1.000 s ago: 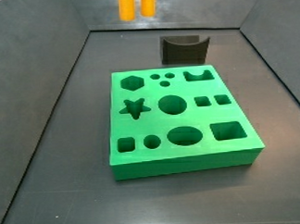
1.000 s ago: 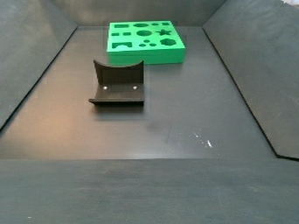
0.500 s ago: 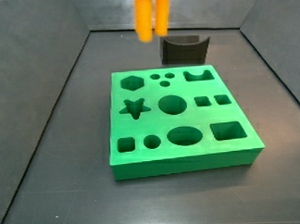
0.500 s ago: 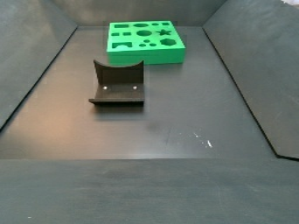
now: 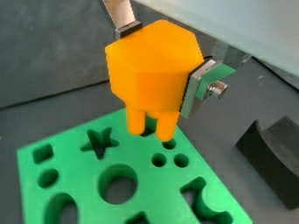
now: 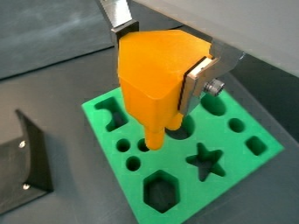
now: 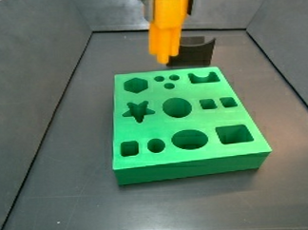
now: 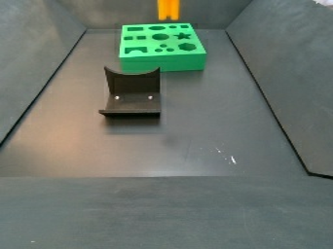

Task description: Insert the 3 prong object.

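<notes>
The robot's two-finger hand (image 5: 163,66) is hanging above the rear part of the bright green rectangular foam board (image 7: 187,120) with shaped cut-outs, its flat silver finger plates (image 5: 205,83) clamped on the bright orange plastic 3 prong object (image 5: 152,70). In both wrist views the orange piece is filling the space between the plates, its faceted body (image 6: 160,66) uppermost and its thin parallel prongs (image 5: 153,124) pointing down toward the board. The prong tips are hovering close over the trio of small round holes (image 5: 170,157) in the green board (image 5: 105,184), and the pictures do not settle whether they are touching it. In a side view the orange piece (image 7: 166,29) is showing upright above the board's far edge, with the hand itself mostly out of the top of the frame; in a side view from the opposite end only a sliver of orange (image 8: 169,9) is showing above the distant board (image 8: 162,46). The board is lying flat on the dark grey desk (image 7: 70,186), carrying star, hexagon, circle, oval and square recesses. The dark L-shaped fixture (image 8: 130,93) on its base plate is standing on the desk floor, well apart from the board, and it is appearing just behind the board (image 7: 190,49) in a side view.
</notes>
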Controlling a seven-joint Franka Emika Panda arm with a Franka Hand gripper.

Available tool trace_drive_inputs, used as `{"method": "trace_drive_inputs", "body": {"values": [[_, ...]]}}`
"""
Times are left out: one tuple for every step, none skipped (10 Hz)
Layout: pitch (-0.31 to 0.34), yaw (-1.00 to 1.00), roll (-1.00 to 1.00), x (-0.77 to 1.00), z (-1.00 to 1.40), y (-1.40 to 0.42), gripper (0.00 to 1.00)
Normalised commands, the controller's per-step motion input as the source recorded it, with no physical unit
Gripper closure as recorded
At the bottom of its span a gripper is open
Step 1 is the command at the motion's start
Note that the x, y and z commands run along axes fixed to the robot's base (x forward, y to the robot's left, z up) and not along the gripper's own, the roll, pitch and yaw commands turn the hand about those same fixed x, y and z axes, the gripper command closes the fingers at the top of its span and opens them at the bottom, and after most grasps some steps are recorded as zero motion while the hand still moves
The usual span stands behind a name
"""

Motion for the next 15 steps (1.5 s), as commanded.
{"method": "trace_drive_inputs", "body": {"values": [[0.0,0.53,0.13,0.21,-0.45,0.2,1.0],[0.0,0.23,0.01,0.11,-0.37,0.18,1.0],[0.0,0.09,0.0,0.0,-0.31,0.2,1.0],[-0.013,0.25,0.0,0.0,-0.29,0.17,1.0],[-0.003,0.31,0.0,0.0,-0.24,0.09,1.0],[0.0,0.26,0.0,0.0,-0.23,0.05,1.0],[0.0,0.26,0.0,0.0,-0.24,0.05,1.0],[0.0,0.25,0.0,0.0,-0.23,0.02,1.0],[0.0,0.19,0.0,0.07,-0.28,0.01,1.0],[0.016,0.05,0.0,0.17,-0.32,0.06,1.0],[0.036,0.26,0.1,0.25,-0.36,0.08,1.0],[0.011,0.31,0.05,0.15,-0.27,0.1,1.0],[0.026,0.17,0.01,0.09,-0.2,0.08,1.0],[0.049,0.08,0.02,0.11,-0.17,0.08,1.0],[0.054,0.0,0.01,0.18,-0.19,0.04,1.0]]}}
